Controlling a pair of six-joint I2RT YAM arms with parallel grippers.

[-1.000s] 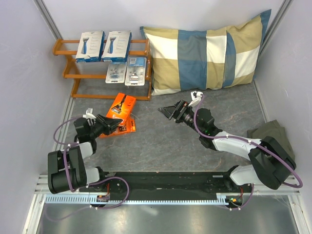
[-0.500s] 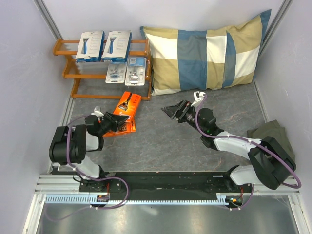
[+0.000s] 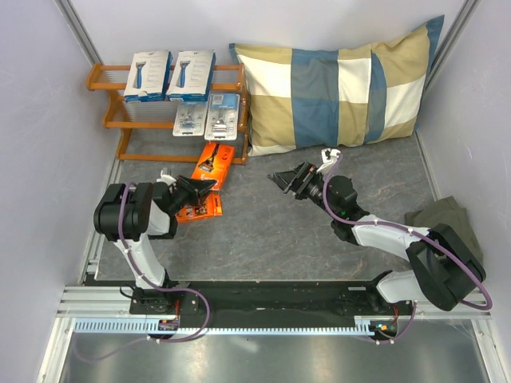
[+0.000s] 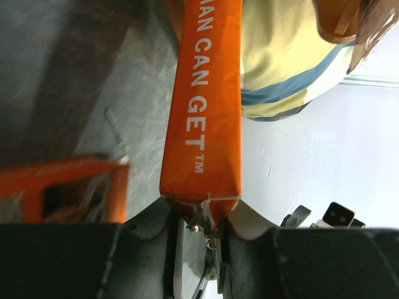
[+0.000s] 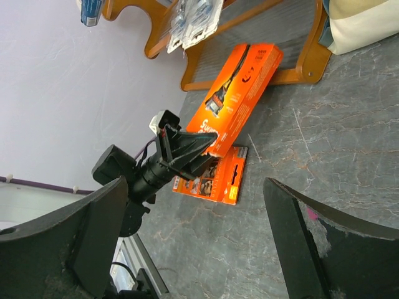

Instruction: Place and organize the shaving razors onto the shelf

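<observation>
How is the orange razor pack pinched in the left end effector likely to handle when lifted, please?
Probably stiff: the orange pack juts straight from the left end effector without sagging. Likely light, being a slim carton. Pinched only at one short end, it might pivot if it bumps the shelf.

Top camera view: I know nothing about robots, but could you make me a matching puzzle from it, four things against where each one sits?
Things:
1. white boxes
2. clear blister packs
3. orange pack nearer the shelf
4. pillow

Places:
A. gripped in the left arm's jaws
B. shelf's top tier
C. beside the shelf, on its right
D. shelf's middle tier

Pairs: 1-B, 2-D, 3-A, 4-C
</observation>
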